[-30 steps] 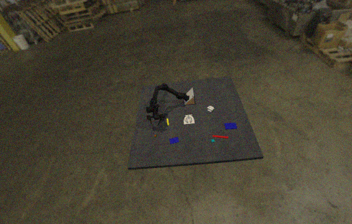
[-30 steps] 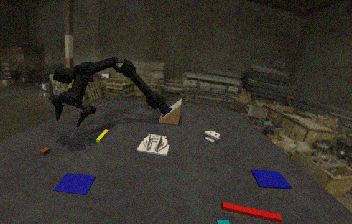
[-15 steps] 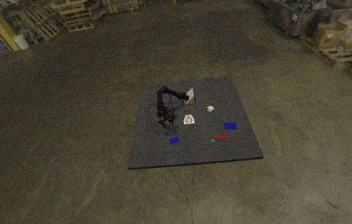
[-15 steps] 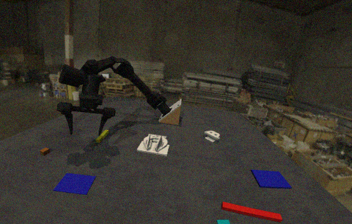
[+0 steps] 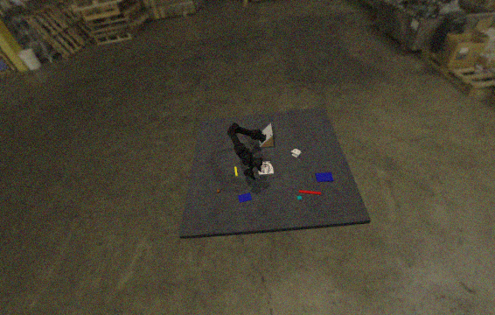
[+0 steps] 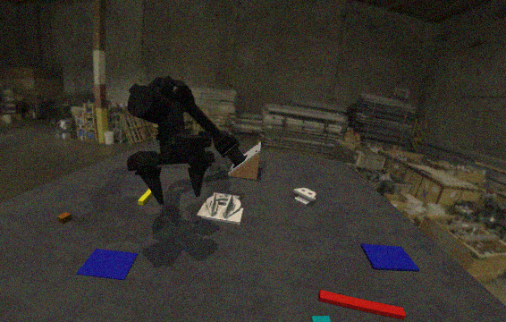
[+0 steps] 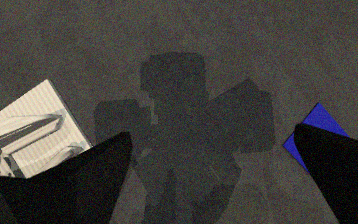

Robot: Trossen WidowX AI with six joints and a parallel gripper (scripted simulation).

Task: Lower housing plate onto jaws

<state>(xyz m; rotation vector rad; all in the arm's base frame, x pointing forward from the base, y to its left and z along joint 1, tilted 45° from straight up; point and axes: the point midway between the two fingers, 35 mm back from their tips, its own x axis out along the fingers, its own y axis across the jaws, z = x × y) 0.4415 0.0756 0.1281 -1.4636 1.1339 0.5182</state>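
The white square base (image 5: 261, 173) (image 6: 234, 218) (image 7: 42, 95) lies on the dark table with a round, raised part and two upright jaws (image 6: 215, 204) (image 6: 229, 207) on it. The housing plate, a small white piece with two holes (image 5: 296, 152) (image 6: 307, 192), is off the base, to its right in the exterior view; it looks slightly tilted above a lower white part. My gripper (image 6: 180, 199) (image 7: 212, 135) is open and empty above the table, to the left of the base in the exterior view. The left finger hides part of the base in the wrist view.
Blue squares (image 6: 107, 264) (image 6: 390, 258) lie at front left and right; one shows in the wrist view (image 7: 320, 120). A yellow bar (image 6: 145, 197), an orange block (image 6: 64, 217), a red bar (image 6: 361, 304) and a teal block (image 6: 321, 318) lie around. The arm's wedge mount (image 6: 248, 168) stands behind.
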